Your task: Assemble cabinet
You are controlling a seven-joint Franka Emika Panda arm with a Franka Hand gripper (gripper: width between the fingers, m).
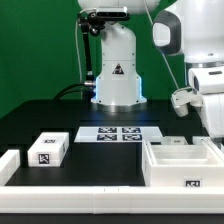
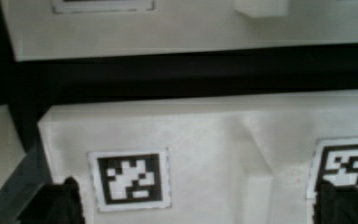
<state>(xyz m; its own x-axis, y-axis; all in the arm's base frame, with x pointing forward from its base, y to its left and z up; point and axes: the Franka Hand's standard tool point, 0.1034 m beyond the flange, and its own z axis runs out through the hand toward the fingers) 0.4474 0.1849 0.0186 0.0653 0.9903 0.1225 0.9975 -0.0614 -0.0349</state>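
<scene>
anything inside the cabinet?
Nothing shows in the cabinet's open compartments, only white walls. Their floors are hidden behind its near wall. The open gripper hangs low beside the cabinet, touching nothing.

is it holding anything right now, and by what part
Nothing is held: the gripper hangs with its jaws open low beside the cabinet.

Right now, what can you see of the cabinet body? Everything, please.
The cabinet is a large white boxy body, plastic-looking, with open square compartments between raised walls. It lies flat on the black table at the exterior view's right, near the front. One small black-and-white tag shows on its front wall; the wrist view shows two tags close up on another white part. The gripper hangs open low beside the cabinet, not touching.
</scene>
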